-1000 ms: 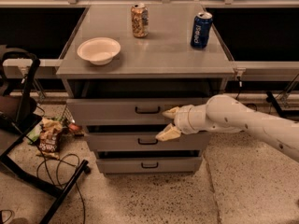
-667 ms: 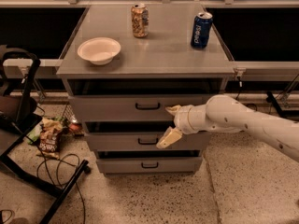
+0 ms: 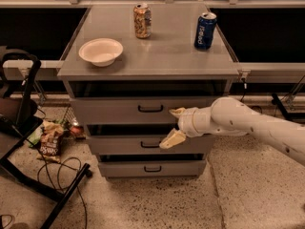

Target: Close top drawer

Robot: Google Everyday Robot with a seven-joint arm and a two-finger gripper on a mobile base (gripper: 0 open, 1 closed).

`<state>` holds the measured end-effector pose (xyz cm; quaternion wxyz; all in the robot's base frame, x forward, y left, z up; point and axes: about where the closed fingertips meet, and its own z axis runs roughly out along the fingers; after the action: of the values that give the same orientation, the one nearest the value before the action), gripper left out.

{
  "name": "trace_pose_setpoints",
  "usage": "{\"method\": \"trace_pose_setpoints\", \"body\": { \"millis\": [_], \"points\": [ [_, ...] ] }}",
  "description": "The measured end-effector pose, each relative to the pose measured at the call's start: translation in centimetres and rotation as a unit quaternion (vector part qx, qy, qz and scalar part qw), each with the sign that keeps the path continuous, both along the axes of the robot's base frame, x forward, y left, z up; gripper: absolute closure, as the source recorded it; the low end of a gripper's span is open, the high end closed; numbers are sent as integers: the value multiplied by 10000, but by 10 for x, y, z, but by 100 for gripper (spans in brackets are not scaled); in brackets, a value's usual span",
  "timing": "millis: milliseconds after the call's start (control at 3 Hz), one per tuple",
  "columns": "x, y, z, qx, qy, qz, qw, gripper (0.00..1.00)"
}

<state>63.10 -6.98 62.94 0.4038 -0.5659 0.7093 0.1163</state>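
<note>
The hand (image 3: 175,125), empty, spreads its fingers (image 3: 172,139) less wide than a second ago, just right of the top drawer (image 3: 109,111) handle (image 3: 150,109). Above, the counter (image 3: 162,56) bears a bowl (image 3: 100,51), an orange can (image 3: 142,20) and a blue can (image 3: 205,30).

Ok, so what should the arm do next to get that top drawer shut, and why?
Probably press the gripper straight forward into the top drawer. The drawer looks pulled out, with a dark gap under the tabletop. The gripper is open at the drawer's front, just right of the black handle, so a push seems enough.
</note>
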Motion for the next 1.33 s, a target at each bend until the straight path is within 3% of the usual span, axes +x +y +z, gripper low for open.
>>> {"method": "trace_pose_setpoints", "body": {
  "millis": [333, 667, 1000, 1333],
  "points": [
    [-2, 2, 2, -24, -23, 43, 10000, 36],
    [-30, -6, 20, -389, 5, 215, 9990, 67],
    [-73, -32, 63, -1101, 164, 451, 9928, 92],
    [-108, -66, 100, -1938, 375, 382, 9796, 100]
  ]
}}
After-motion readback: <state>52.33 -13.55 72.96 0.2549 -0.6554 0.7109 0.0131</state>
